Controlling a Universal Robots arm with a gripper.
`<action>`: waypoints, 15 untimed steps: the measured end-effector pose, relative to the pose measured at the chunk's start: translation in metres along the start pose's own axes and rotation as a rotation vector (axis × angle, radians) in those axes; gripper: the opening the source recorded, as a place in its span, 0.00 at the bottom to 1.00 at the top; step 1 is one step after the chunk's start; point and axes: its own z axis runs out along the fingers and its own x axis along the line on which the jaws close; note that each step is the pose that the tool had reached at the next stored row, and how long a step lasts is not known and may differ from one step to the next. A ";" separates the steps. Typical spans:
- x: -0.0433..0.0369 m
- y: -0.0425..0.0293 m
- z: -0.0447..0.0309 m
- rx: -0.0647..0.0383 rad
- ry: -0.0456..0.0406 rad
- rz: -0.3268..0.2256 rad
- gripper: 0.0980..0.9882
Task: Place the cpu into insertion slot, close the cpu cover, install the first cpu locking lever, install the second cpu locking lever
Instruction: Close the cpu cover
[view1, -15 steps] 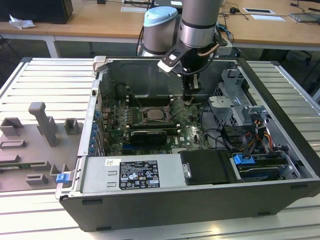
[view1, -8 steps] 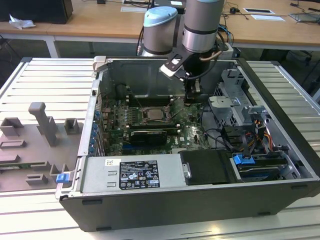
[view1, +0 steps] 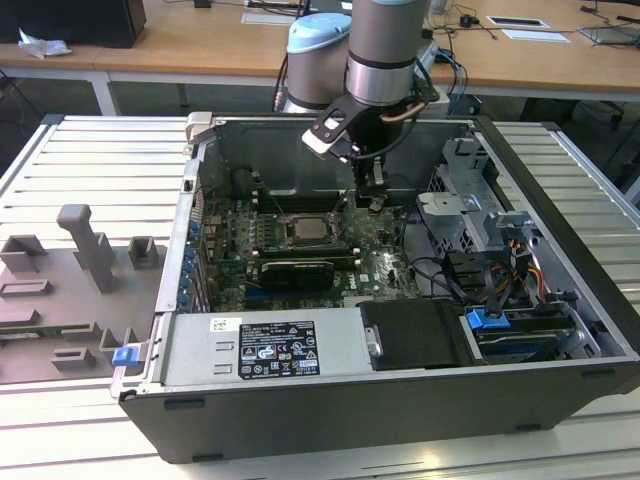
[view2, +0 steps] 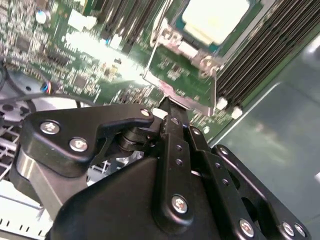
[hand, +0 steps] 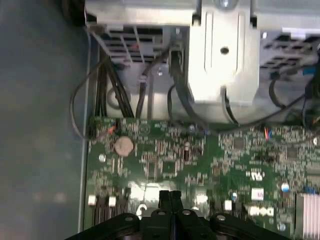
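The cpu (view1: 305, 230) lies flat in its socket on the green motherboard (view1: 380, 265) inside the open computer case (view1: 560, 200). Its pale metallic top (view2: 215, 17) shows beside the grey cpu cover (view2: 190, 50), which stands open. My gripper (view1: 373, 203) hangs just off the socket, on the exterior view's right, close above the board. Its black fingers are shut with nothing seen between them, and their tips (view2: 167, 107) sit at the cover's near edge. In the first wrist view the gripper (hand: 170, 194) hovers over the board.
A long black card (view1: 290, 270) lies near the socket. The power supply (view1: 270, 345) fills the front of the case. A metal drive cage (view1: 470, 200) and loose cables (view1: 500, 270) stand at the exterior view's right. Grey fixtures (view1: 85, 250) sit on the table at the left.
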 end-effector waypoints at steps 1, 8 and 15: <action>0.0001 -0.0018 0.0000 0.000 0.0002 0.000 0.01; 0.0013 -0.0299 0.0028 0.000 0.0002 0.000 0.01; 0.0021 -0.0425 0.0134 0.000 0.0003 -0.001 0.01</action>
